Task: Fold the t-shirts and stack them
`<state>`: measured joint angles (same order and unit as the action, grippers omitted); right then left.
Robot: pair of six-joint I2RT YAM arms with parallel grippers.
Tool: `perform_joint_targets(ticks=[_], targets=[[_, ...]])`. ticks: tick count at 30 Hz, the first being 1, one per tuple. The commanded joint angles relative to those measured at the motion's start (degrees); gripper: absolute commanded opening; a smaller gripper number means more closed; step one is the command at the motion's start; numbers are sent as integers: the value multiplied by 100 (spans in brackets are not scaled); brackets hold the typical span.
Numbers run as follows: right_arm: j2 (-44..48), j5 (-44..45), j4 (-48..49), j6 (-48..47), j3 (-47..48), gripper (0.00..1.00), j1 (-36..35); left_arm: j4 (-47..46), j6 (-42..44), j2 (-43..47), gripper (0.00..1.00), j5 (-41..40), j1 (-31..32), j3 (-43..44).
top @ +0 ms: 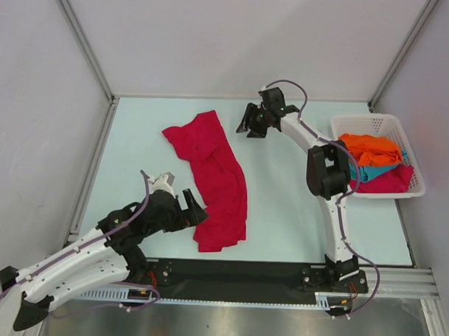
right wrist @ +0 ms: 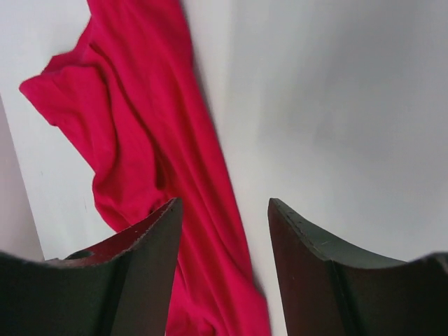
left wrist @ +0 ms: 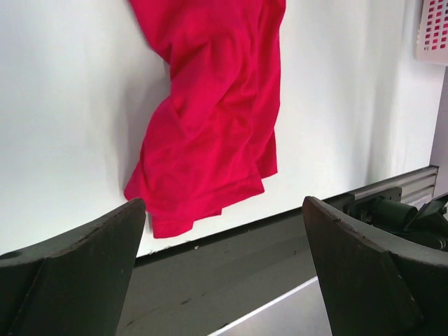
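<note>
The pale desk point(top: 282, 214) carries everything. The crimson t-shirt point(top: 217, 179) lies unfolded in a long crumpled strip well to the left of the white basket point(top: 388, 121). Its long axis runs diagonally: the far end leans away from the basket and the near end stops just short of the desk's front edge. The cloth is wrinkled, with ridges running lengthwise.

In the basket an orange t-shirt point(top: 369, 147) is heaped on a teal t-shirt point(top: 375, 172) and a second crimson t-shirt point(top: 394, 181).

The right gripper point(top: 249, 128) hovers between the basket and the strip's far end, jaws parted and holding nothing. The left gripper point(top: 195, 207) sits beside the strip's near end, on the side away from the basket, jaws spread wide and empty.
</note>
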<state>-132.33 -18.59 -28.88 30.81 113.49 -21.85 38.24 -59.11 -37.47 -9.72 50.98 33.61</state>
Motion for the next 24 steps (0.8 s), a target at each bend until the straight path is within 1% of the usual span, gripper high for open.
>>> perform_joint_targets(ticks=[1, 4, 10, 19, 24], targets=[[-749, -417, -161, 13, 1041, 58, -39, 325, -162, 65, 100, -180, -18, 41], [-1241, -514, -153, 74, 1350, 58, 5, 333, -110, -75, 100, -118, -18, 41], [-1795, -725, 330, 399, 1369, 58, 75, 325, 31, -348, 100, -22, -18, 155], [-2534, -1436, 1419, 1181, 1386, 58, -56, 491, 145, -647, 100, 119, -18, 252], [-2982, -1735, 2008, 1577, 1614, 58, -197, 860, 190, -682, 99, 102, -18, 419]])
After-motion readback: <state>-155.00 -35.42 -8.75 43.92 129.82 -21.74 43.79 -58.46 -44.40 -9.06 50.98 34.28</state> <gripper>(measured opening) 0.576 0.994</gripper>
